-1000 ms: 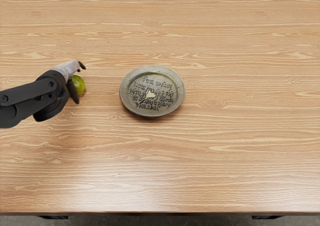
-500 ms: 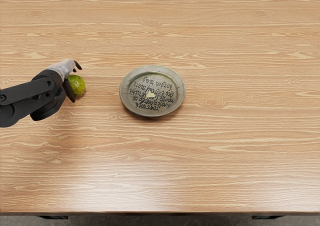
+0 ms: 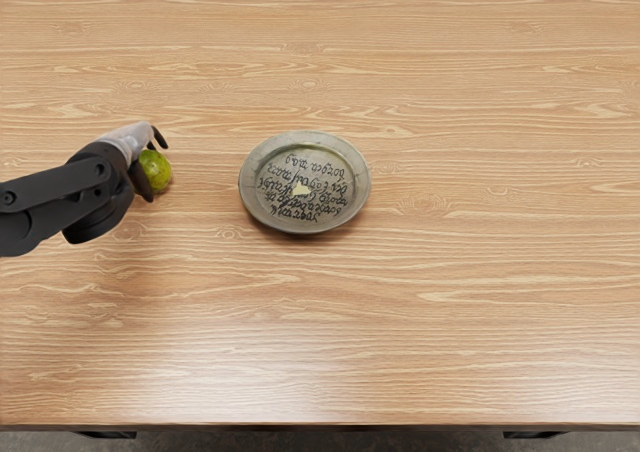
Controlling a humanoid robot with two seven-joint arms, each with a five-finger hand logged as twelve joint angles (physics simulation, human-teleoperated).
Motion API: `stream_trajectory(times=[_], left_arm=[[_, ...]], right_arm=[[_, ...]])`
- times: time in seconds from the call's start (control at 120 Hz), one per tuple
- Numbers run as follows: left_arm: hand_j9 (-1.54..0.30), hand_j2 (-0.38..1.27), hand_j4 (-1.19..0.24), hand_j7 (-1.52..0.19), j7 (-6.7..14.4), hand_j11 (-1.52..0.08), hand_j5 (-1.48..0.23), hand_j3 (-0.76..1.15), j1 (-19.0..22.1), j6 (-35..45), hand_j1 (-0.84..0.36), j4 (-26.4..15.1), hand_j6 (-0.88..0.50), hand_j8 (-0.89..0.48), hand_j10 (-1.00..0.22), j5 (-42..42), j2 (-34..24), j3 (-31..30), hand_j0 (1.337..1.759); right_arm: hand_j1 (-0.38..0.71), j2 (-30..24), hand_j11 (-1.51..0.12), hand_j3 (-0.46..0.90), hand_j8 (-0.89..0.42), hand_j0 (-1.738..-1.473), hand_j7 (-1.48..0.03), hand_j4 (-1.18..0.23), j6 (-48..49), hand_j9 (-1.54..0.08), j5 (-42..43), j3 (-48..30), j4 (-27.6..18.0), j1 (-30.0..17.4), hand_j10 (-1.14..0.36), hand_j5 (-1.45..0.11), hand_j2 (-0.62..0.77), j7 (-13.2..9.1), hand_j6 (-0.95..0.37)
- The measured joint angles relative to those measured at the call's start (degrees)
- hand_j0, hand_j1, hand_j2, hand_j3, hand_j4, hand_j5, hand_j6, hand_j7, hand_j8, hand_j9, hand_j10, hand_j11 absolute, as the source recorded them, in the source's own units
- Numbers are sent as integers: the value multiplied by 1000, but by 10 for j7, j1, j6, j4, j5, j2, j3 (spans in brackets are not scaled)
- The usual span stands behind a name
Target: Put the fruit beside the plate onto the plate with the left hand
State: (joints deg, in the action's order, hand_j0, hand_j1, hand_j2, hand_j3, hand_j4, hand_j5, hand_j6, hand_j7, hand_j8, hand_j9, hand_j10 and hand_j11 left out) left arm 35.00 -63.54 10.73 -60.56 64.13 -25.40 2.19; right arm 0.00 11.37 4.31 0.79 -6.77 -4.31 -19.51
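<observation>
A small green-yellow fruit (image 3: 157,170) lies on the wooden table left of the plate (image 3: 262,158), about a plate's width away from it. The plate is a round grey-green dish with dark writing across its inside, standing near the table's middle. My left hand (image 3: 148,162) comes in on a black arm from the left edge and sits against the fruit's left side. Its fingers (image 3: 158,132) curl over the fruit from above and the thumb hooks under its near side. The fruit is at table level. The right arm is out of view.
The light wooden table (image 3: 450,302) stretches wide to the right and toward the front edge. Its back edge runs along the top of the picture. Nothing else stands on it.
The hand has shifted slightly, and the thumb has drawn in closer around the fruit. The fruit has hardly moved. The plate is unchanged.
</observation>
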Motion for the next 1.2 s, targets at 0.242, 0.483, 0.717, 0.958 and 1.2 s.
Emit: stream_trajectory(times=[0.242,0.483,0.717,0.958,1.2], left_arm=[[-539,116,-417,-539,0,-538,-539,0,-1,0,-142,0,-418,-418,-417,0,0,0,1658],[-592,136,-454,-595,0,-592,-594,0,-1,-1,-164,0,-435,-425,-455,-1,-3,0,1657],[-641,148,-487,-643,0,-641,-643,0,-2,-2,-174,-2,-407,-395,-488,-6,-4,0,1657],[-691,178,-524,-689,0,-691,-691,0,-4,-6,-185,-6,-385,-370,-515,-10,-4,1,1656],[-721,198,-534,-720,0,-727,-734,0,-8,-7,-188,-21,-371,-361,-504,-12,-10,6,1656]], right_arm=[[-349,0,0,0,0,-1658,0,0,0,0,0,0,0,0,0,0,0,0,0],[-349,0,0,0,0,-1658,0,0,0,0,0,0,0,0,0,0,0,0,0],[-349,0,0,0,0,-1658,0,0,0,0,0,0,0,0,0,0,0,0,0],[-349,0,0,0,0,-1658,0,0,1,0,0,-1,0,0,0,0,0,0,0],[-349,0,0,0,0,-1658,0,0,1,0,0,-2,0,1,0,0,0,0,0]])
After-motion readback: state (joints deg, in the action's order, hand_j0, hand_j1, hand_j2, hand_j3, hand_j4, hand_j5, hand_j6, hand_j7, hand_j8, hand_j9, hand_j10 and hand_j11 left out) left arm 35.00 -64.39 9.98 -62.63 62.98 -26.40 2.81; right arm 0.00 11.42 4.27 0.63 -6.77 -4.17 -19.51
